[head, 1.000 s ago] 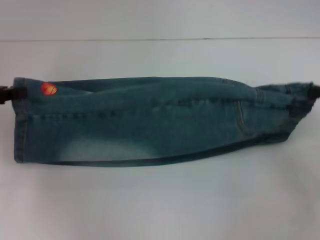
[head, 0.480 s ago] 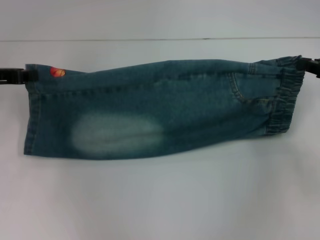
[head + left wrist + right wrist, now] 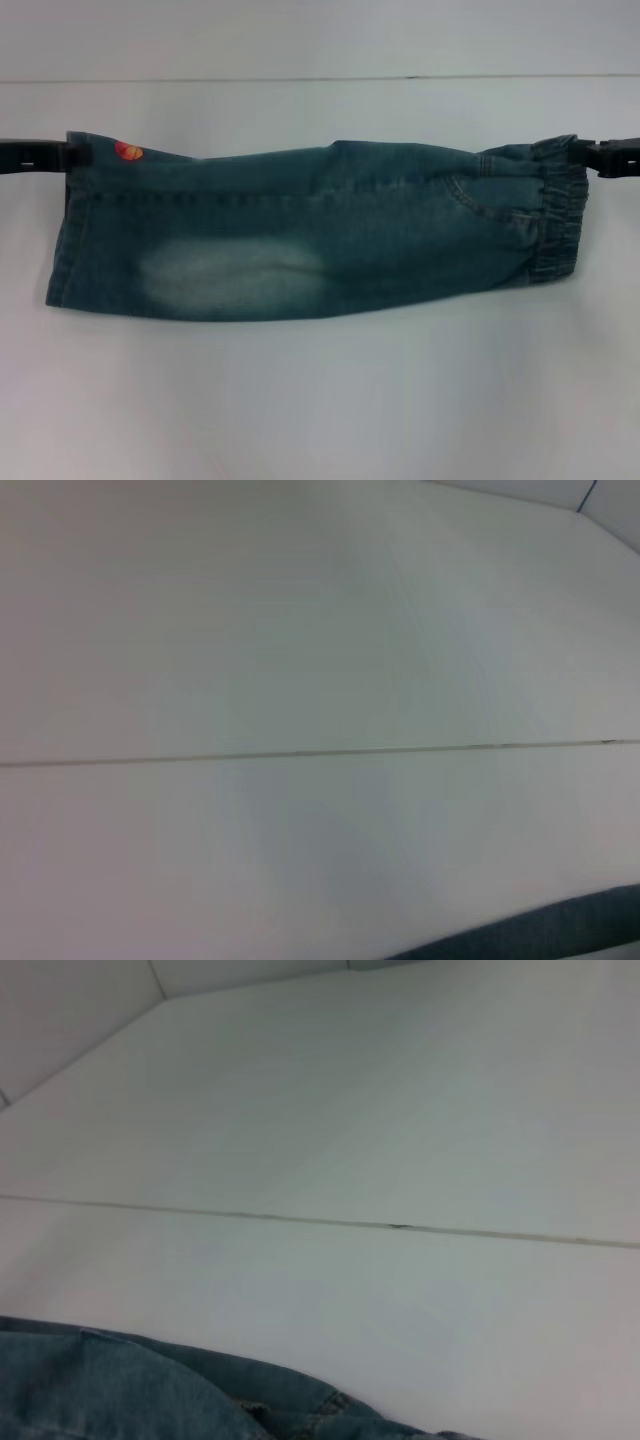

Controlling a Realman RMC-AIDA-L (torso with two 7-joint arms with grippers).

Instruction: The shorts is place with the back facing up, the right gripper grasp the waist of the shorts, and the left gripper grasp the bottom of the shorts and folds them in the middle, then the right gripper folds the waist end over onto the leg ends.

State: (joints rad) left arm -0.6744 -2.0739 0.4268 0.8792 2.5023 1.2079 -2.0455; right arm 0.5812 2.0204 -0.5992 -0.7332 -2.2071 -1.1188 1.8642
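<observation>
The blue denim shorts [image 3: 320, 230] lie doubled lengthwise across the white table, with a faded patch [image 3: 230, 265] facing up. My left gripper [image 3: 62, 153] is shut on the far corner of the leg end, beside an orange patch [image 3: 127, 151]. At the other side, my right gripper [image 3: 590, 152] is shut on the far corner of the elastic waist [image 3: 560, 210]. In the left wrist view only a dark strip of the shorts [image 3: 560, 935] shows. A fold of the shorts [image 3: 120, 1390] also shows in the right wrist view.
A thin seam [image 3: 320, 78] crosses the white table behind the shorts. Bare white tabletop [image 3: 320, 400] lies in front of them.
Both grippers have drawn inward toward each other with the shorts' ends. The upper layer has moved away from me, so the faded patch now shows fully and the cloth sags a little.
</observation>
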